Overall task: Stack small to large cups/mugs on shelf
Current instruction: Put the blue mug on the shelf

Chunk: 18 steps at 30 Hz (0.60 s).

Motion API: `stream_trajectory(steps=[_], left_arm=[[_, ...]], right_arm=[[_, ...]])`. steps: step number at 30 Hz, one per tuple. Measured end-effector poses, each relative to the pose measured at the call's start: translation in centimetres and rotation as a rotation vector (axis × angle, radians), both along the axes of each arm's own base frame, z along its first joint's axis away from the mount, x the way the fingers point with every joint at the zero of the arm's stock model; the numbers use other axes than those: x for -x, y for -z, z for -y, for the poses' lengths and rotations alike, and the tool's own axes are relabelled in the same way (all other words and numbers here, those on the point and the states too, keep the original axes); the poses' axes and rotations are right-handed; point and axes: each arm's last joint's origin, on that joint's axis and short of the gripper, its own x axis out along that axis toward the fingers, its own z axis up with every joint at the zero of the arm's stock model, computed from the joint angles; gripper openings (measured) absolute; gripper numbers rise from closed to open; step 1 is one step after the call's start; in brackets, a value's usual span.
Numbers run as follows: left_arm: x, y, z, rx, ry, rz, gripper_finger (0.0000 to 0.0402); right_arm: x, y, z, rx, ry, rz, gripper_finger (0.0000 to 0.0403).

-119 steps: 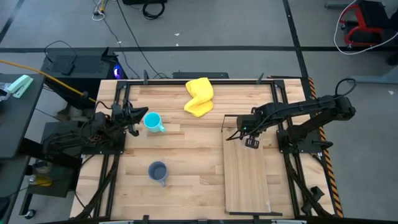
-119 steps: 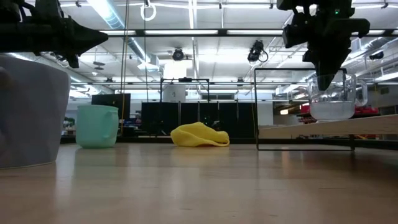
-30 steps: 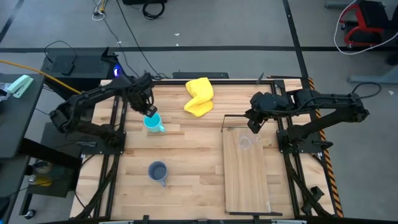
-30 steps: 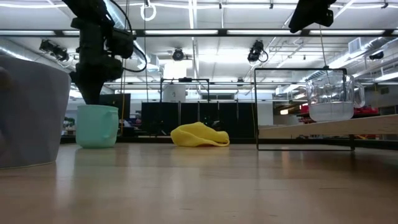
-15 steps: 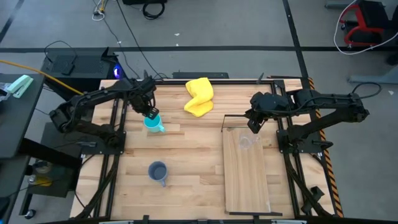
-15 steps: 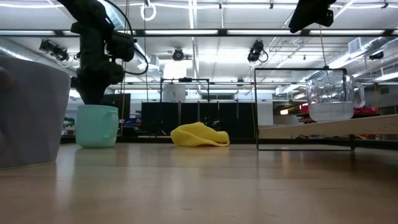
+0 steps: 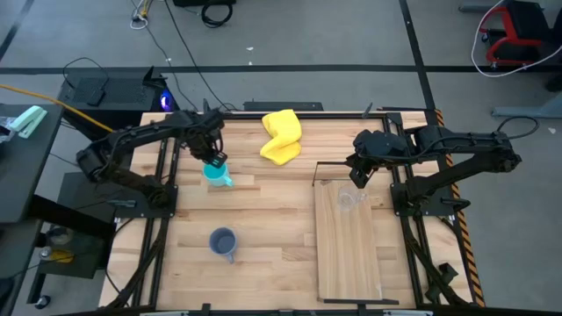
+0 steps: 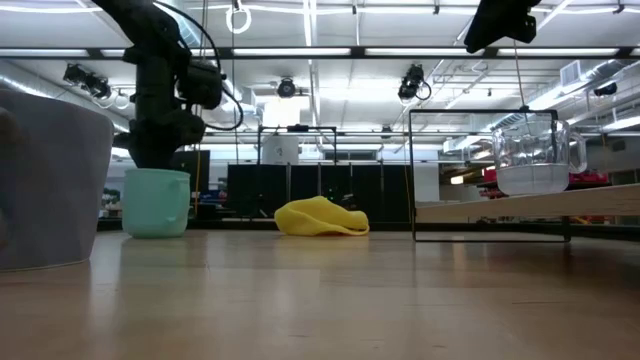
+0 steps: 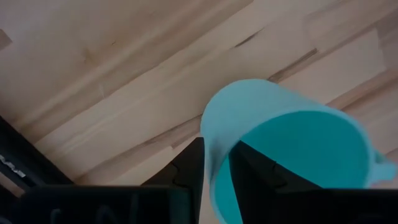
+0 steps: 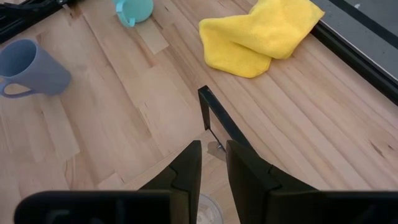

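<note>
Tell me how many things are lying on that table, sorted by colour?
Clear: 1, the glass on the shelf
Cyan: 1, the mug at the left gripper
Grey-blue: 1, the mug near the front
Yellow: 1, the cloth
Light wood: 1, the shelf
Total: 5

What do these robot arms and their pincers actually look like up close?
Both arms are dark, near-black, built from slim jointed segments with cabling along them. Each ends in a two-finger gripper: the left gripper and the right gripper show flat, matte black fingers that taper toward the tips with angular, stepped inner edges. No markings are legible on them. In the low view the left arm looks bulky, with looping black cables.
</note>
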Motion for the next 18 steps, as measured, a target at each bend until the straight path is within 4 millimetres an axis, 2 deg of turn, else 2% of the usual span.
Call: stream_trajectory(steps=[7,14,18], left_arm=[[-0.44,1.00,-0.35,0.024,0.006,-0.029,0.0076],[-0.39,0.90,-0.26,0.036,0.006,-0.022,0.0016],[-0.62,0.90,0.07,0.038,0.013,-0.024,0.0017]], right_arm=[[-0.01,0.01,0.00,0.000,0.000,0.000,0.0082],[-0.01,0.01,0.00,0.000,0.000,0.000,0.0082],[-0.01,0.01,0.00,0.000,0.000,0.000,0.0082]])
